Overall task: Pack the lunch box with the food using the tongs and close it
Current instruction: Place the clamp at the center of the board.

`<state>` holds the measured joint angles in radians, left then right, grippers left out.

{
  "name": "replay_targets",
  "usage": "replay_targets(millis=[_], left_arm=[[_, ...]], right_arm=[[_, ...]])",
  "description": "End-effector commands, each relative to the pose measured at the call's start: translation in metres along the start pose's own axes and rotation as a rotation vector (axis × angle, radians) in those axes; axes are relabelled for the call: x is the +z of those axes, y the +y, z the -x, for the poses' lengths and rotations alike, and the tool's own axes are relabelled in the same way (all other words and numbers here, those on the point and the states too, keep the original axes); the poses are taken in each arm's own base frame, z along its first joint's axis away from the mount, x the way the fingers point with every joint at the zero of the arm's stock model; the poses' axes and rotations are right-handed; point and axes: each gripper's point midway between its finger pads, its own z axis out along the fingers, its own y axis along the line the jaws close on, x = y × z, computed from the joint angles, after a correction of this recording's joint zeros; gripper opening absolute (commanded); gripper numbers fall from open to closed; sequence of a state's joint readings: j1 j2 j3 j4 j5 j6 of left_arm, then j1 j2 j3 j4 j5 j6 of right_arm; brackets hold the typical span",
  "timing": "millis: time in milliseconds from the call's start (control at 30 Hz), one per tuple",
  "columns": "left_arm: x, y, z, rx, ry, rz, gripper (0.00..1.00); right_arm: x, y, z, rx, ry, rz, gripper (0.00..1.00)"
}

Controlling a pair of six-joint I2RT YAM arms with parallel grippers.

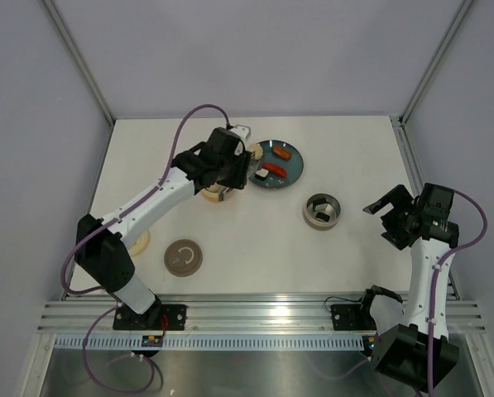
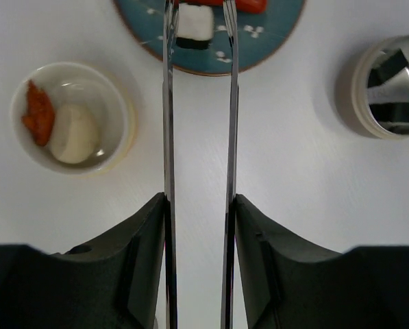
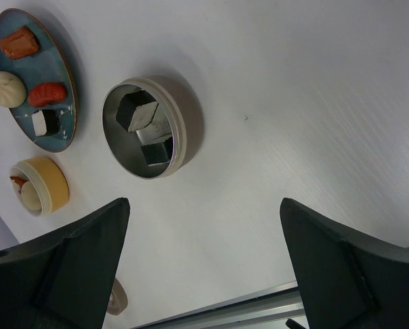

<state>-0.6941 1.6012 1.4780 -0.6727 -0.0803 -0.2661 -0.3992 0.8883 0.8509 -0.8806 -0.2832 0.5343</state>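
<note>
Left hand: pressed in on the tongs, one finger against the outer face of each arm. The two arms are squeezed partway together and run nearly parallel.

Tongs: they reach forward from the left hand, across the bench and over the near rim of the teal plate. A white-and-black sushi piece lies on the plate between the two arms. Contact between the arms and the piece cannot be confirmed. The tips run off the top of the wrist view.

Other food on the plate: two red-orange sausages and one cream bun.

Cream bowl: on the bench, left of the tongs and near the plate. It holds a bun and an orange piece.

Round tin: on the bench to the right, apart from the plate, with dark-and-white pieces inside.

Round lid: flat on the bench, near the left arm's base.

Right hand: fingers spread wide, nothing between them, raised at the right side of the bench, well apart from the tin.
</note>
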Motion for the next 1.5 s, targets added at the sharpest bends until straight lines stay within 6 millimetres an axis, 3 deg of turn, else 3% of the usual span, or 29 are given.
replay_targets(millis=[0,167,200,267,300,367,500,667,767,967,1033,1133,1233,1333,1467], left_arm=[[-0.021,0.034,0.047,-0.154,-0.168,-0.001,0.45],[-0.024,0.075,0.041,-0.271,-0.175,0.101,0.45],[-0.025,0.095,0.041,-0.320,-0.183,0.134,0.45],[-0.027,0.113,0.042,-0.384,-0.202,0.148,0.45],[-0.025,0.135,0.036,-0.411,-0.202,0.189,0.46],[-0.019,0.170,0.039,-0.426,-0.240,0.263,0.47],[0.007,0.212,0.037,-0.465,-0.204,0.328,0.47],[0.029,0.245,0.024,-0.471,-0.155,0.435,0.48],[0.042,0.266,0.005,-0.497,-0.097,0.479,0.48],[0.059,0.284,-0.022,-0.556,-0.036,0.497,0.50],[0.061,0.285,-0.028,-0.564,-0.015,0.506,0.66],[0.060,0.287,-0.034,-0.567,0.012,0.518,0.78],[0.051,0.286,-0.034,-0.562,0.018,0.533,0.91],[0.034,0.280,-0.028,-0.553,-0.005,0.527,0.98],[0.006,0.268,-0.024,-0.549,-0.027,0.540,0.99]], right_arm=[[-0.005,0.011,0.006,-0.032,-0.015,0.048,0.99],[-0.003,0.010,0.004,-0.030,-0.011,0.051,0.99],[-0.002,0.010,0.004,-0.029,-0.009,0.050,1.00],[-0.002,0.010,0.003,-0.028,-0.007,0.050,1.00],[-0.002,0.010,0.003,-0.028,-0.007,0.050,0.99],[-0.001,0.010,0.003,-0.026,-0.006,0.053,0.99],[-0.001,0.011,0.003,-0.030,-0.001,0.059,0.99],[-0.005,0.010,0.002,-0.030,-0.011,0.051,0.99],[-0.006,0.009,0.001,-0.031,-0.011,0.049,0.99],[-0.003,0.009,0.002,-0.025,-0.005,0.049,1.00],[-0.002,0.010,0.003,-0.024,-0.006,0.050,0.99],[-0.002,0.011,0.004,-0.023,-0.007,0.054,0.99],[0.001,0.010,0.003,-0.023,-0.001,0.054,0.99],[0.003,0.010,0.003,-0.017,0.005,0.056,1.00],[0.004,0.012,0.003,-0.016,0.009,0.062,1.00]])
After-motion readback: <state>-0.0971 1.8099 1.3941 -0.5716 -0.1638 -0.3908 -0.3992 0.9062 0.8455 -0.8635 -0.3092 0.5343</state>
